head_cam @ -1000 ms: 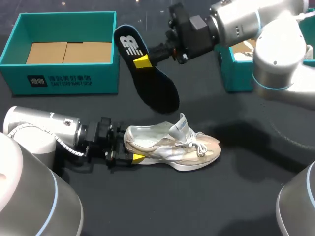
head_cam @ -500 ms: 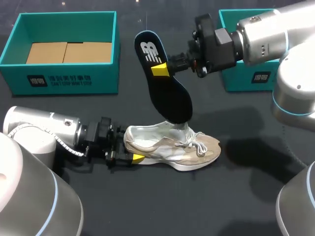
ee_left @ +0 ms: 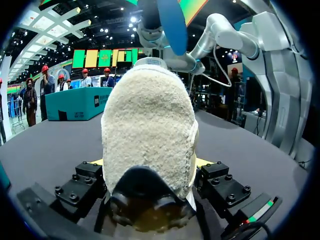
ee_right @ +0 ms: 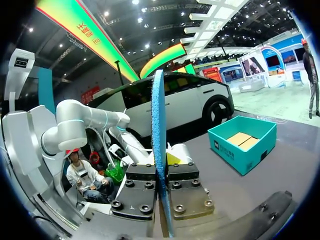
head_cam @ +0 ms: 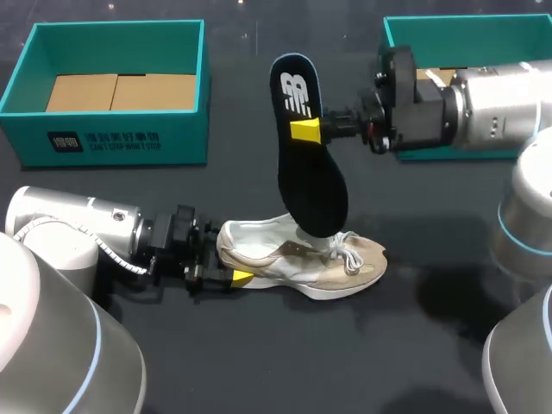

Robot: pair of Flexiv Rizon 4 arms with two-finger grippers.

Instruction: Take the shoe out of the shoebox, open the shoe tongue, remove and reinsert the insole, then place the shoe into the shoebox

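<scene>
A beige and silver shoe (head_cam: 302, 259) lies on its sole on the black table, toe to the right. My left gripper (head_cam: 231, 264) is shut on its heel; in the left wrist view the fuzzy heel (ee_left: 147, 120) fills the gap between the fingers of the left gripper (ee_left: 150, 167). My right gripper (head_cam: 321, 131) is shut on the black insole (head_cam: 309, 172), which hangs nearly upright with its lower end in the air well above the shoe. In the right wrist view the insole (ee_right: 159, 130) shows edge-on, pinched in the right gripper (ee_right: 160, 172).
An open teal shoebox (head_cam: 103, 142) with a cardboard insert stands at the back left. A second teal box (head_cam: 431, 30) stands at the back right, partly behind my right arm. Bare black table lies in front of the shoe.
My right arm has carried the insole to the right and turned it more upright, its lower end still high above the shoe. The left arm and the shoe have stayed put.
</scene>
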